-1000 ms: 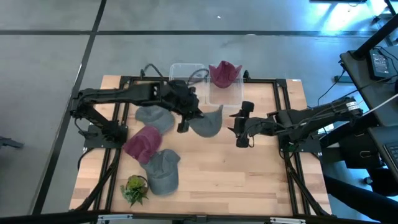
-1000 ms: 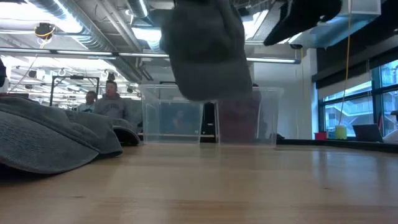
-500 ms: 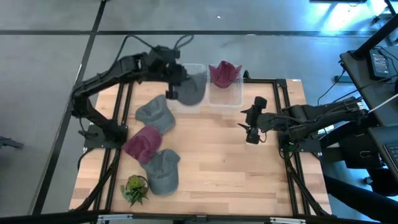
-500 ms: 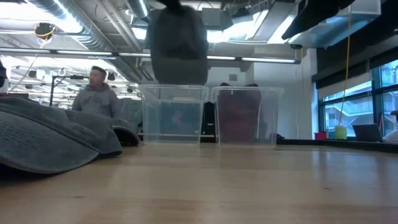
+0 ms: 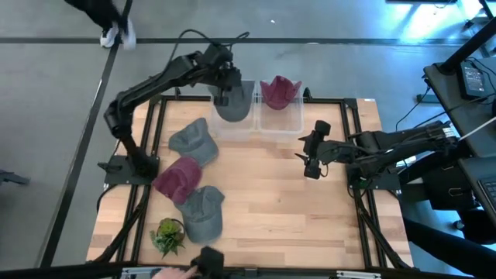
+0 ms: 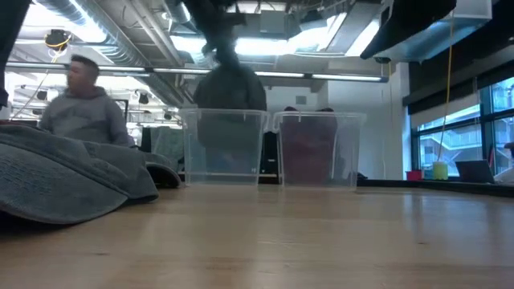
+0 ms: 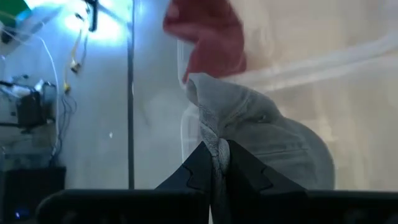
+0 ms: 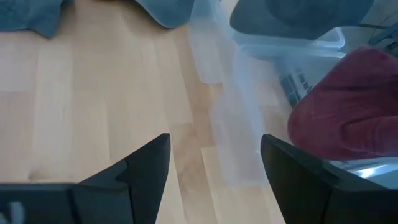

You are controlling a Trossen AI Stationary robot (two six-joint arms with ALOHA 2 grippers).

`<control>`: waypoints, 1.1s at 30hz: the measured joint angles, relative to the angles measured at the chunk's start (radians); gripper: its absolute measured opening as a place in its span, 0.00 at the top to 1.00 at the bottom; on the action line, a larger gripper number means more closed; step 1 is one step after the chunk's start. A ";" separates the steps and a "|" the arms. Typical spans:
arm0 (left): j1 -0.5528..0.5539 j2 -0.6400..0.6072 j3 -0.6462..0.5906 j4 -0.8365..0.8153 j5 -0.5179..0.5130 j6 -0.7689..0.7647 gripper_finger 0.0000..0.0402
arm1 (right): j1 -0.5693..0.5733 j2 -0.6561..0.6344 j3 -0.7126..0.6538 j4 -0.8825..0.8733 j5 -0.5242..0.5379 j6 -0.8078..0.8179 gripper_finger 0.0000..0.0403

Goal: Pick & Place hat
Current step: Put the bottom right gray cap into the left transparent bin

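Observation:
A grey hat (image 5: 237, 105) hangs from my left gripper (image 5: 224, 91) over the left clear bin (image 5: 232, 130) at the table's far edge. In the low view the hat (image 6: 230, 95) dips past the rim of that bin (image 6: 189, 152). The left wrist view shows the gripper (image 7: 214, 150) shut on the hat (image 7: 267, 143). My right gripper (image 5: 310, 160) is open above the table, right of centre, touching nothing; in its wrist view (image 8: 214, 163) bare wood and part of a clear bin lie between the fingers. My left gripper pinches a bunched fold of the grey hat's cloth (image 7: 215, 138) between its two fingers, coming from above and pointing down. The hat is lifted clear and hangs below the fingers, its lower part inside the left bin's walls.
A maroon hat (image 5: 279, 91) sits in the right clear bin (image 5: 283, 120). On the table's left half lie a grey hat (image 5: 192, 142), a maroon hat (image 5: 178, 178), another grey hat (image 5: 203, 211) and a small plant (image 5: 168, 235). A person (image 6: 80, 112) stands behind the table.
My left gripper has carried the grey hat from above the table's centre toward the far edge, over the left bin; the hat now hangs lower, into the bin. My right gripper has drawn back a little toward the right edge.

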 joint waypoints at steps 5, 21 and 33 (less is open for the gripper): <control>0.040 0.078 -0.001 0.021 -0.051 -0.077 0.92 | -0.018 0.001 -0.055 0.013 -0.001 0.002 0.38; 0.080 0.148 -0.001 0.025 -0.132 -0.157 0.89 | -0.044 0.001 -0.067 0.057 -0.001 -0.034 0.38; 0.139 0.147 -0.032 -0.004 -0.153 -0.218 0.74 | -0.044 0.001 -0.068 0.057 -0.001 -0.032 0.38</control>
